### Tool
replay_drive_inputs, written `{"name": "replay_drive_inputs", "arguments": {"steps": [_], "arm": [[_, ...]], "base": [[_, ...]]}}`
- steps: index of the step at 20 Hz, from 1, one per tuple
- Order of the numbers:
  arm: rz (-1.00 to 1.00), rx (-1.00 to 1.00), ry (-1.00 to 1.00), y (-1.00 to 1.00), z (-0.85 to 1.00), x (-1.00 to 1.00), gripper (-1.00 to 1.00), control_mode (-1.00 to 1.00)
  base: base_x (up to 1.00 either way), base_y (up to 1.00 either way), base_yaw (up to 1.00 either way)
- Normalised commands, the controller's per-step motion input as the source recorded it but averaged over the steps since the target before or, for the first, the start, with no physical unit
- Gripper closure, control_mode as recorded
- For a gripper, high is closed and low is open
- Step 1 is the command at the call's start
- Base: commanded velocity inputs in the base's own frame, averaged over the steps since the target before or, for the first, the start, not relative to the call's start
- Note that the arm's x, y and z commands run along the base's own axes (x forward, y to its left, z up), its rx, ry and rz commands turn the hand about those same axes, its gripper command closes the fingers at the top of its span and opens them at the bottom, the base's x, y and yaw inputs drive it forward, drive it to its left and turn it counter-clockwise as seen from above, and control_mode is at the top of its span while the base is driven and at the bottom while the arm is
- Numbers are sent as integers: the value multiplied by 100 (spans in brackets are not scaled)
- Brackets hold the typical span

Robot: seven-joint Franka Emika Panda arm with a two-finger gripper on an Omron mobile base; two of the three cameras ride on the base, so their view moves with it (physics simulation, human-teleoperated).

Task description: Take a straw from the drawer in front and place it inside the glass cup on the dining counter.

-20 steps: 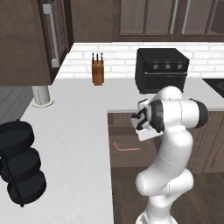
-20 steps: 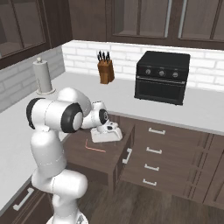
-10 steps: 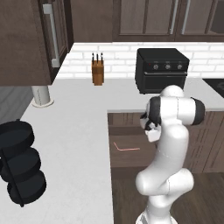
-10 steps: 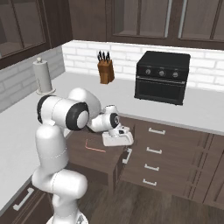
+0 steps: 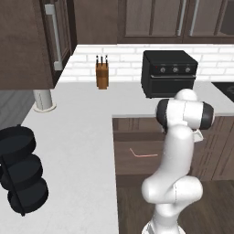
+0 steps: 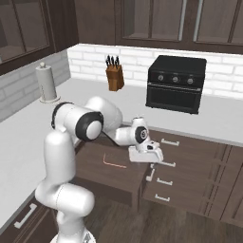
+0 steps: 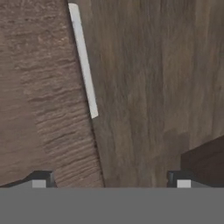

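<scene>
Drawer: pulled out, dark wood, silver bar handle on its front. Gripper: above the front edge, fingers spread wide, empty. Straw: lying flat inside, ungrasped. Pick-up and delivery to cup both outstanding.

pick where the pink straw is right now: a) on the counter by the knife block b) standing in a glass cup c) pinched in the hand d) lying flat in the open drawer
d: the straw lies flat on the floor of the pulled-out drawer, while the hand hangs open and empty off to its side, over the drawer's front edge.
</scene>
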Motion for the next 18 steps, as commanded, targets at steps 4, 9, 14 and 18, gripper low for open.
{"name": "replay_drive_inputs", "arguments": {"steps": [4, 9, 14, 18], "arm": [[-11, 0, 0, -86, 0, -6, -100, -100], [-9, 0, 0, -83, 2, -9, -100, -100], [-2, 0, -16, 3, 85, -38, -100, -100], [0, -1, -16, 38, 100, -42, -100, -100]], "base": [[0, 0, 0], [0, 0, 0], [0, 0, 0], [0, 0, 0]]}}
